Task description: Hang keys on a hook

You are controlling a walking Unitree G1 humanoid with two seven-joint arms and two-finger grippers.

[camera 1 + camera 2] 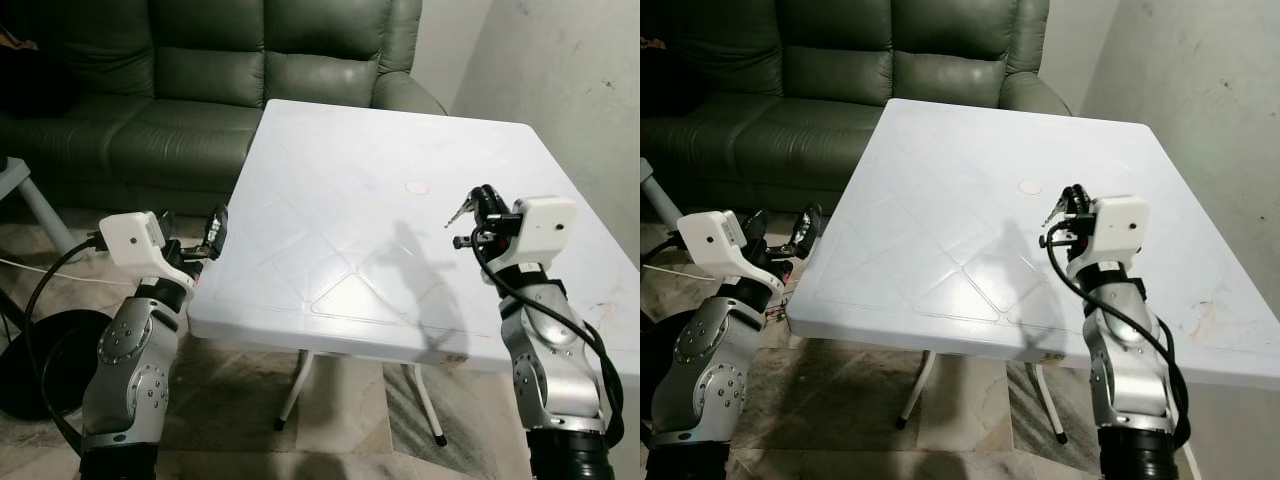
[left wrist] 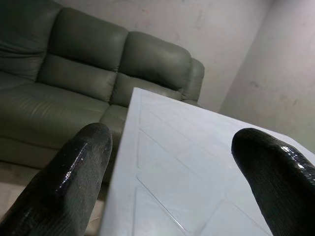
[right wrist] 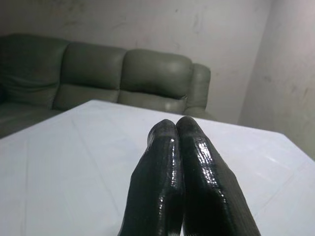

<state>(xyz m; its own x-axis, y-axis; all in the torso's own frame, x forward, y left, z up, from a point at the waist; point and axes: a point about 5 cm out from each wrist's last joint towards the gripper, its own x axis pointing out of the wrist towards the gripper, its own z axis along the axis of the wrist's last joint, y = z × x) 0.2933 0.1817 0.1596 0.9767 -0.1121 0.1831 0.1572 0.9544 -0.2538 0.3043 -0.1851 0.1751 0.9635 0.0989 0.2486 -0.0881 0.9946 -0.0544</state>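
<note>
Above the white table [image 1: 380, 200] we keep our right gripper [image 1: 484, 200] pinched on a key [image 1: 455, 213], carrying it; our left gripper [image 1: 215, 232] gapes idle.

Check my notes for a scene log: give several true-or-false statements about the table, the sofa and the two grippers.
1. The left gripper is open, its fingers set wide apart. True.
2. The right gripper is open. False: its fingers are pressed together.
3. The square white plastic table stands before a dark green leather sofa. True.
4. The right gripper rests beside the table's left edge. False: it hangs above the table's right part.
</note>
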